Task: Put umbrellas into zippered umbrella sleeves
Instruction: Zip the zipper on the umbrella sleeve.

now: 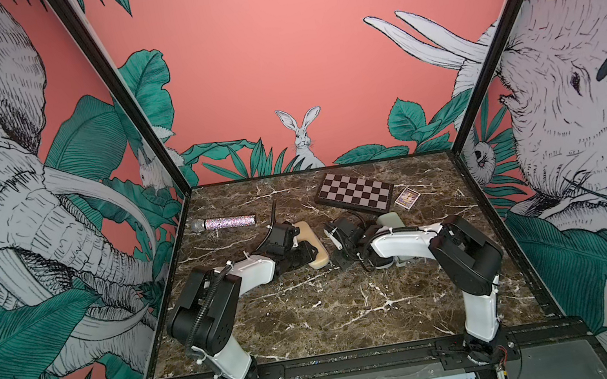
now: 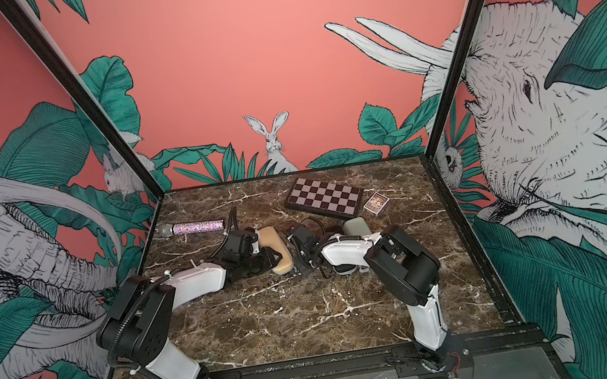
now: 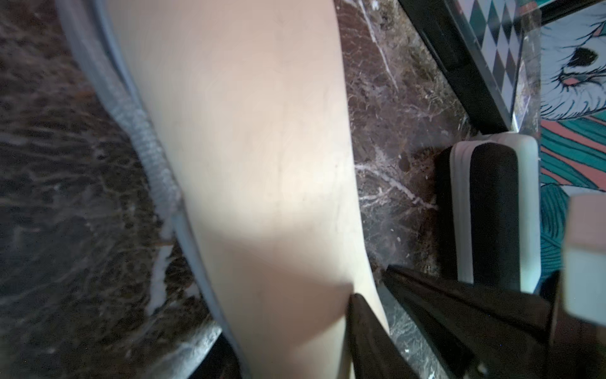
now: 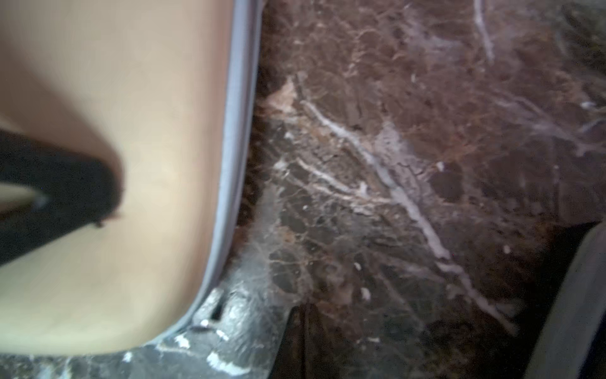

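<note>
Left fingers: parted, one tip laid on the beige sleeve; a clamp cannot be confirmed. Right fingers: pressed together, just off the same shell, mid-tabletop. Step judged: zip work on this sleeve. Next move: the apparent zip slider is to be pinched and drawn along the seam. Mint sleeve at 3 o'clock. No umbrella identified; no writing legible.
</note>
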`<state>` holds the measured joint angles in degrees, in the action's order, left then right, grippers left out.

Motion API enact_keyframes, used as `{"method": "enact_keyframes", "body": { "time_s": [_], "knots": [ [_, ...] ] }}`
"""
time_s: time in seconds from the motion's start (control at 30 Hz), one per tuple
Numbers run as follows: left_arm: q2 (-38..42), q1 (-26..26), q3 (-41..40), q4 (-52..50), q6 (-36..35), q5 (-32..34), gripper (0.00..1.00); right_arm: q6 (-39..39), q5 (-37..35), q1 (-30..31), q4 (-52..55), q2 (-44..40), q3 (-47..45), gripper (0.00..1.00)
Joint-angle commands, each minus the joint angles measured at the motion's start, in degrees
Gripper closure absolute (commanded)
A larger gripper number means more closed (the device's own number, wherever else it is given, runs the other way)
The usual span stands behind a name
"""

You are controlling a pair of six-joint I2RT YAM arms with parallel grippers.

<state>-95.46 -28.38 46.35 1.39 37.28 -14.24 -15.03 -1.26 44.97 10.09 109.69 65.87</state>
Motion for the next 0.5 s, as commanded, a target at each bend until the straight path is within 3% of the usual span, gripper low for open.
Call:
{"method": "enact_keyframes", "body": {
  "time_s": [0.0,0.1,0.27,0.33,0.4,0.47],
  "knots": [
    [-3.22,0.34,2.11,-16.87,-8.9,0.64,0.46,-1.29,4.54,1.35,-1.81,-3.1,-4.59,1.0],
    [-5.07,0.34,7.03,-20.75,-13.05,-1.4,0.37,-2.58,7.2,3.27,-2.46,-5.23,-7.11,1.0],
    [-5.94,0.29,10.81,-23.17,-16.06,-1.58,0.36,-0.64,10.32,3.25,-6.35,-10.34,-12.37,1.0],
    [-6.89,0.37,11.06,-23.62,-16.62,-1.58,0.37,5.52,12.75,2.84,-10.43,-12.81,-15.44,0.76],
    [-7.78,0.32,10.74,-23.24,-16.71,-1.64,0.37,9.72,13.17,2.69,-11.7,-13.49,-16.2,0.64],
    [-8.25,0.43,10.43,-22.69,-16.41,-1.75,0.37,11.29,13.56,2.33,-11.91,-12.48,-15.62,0.59]
  ]
}}
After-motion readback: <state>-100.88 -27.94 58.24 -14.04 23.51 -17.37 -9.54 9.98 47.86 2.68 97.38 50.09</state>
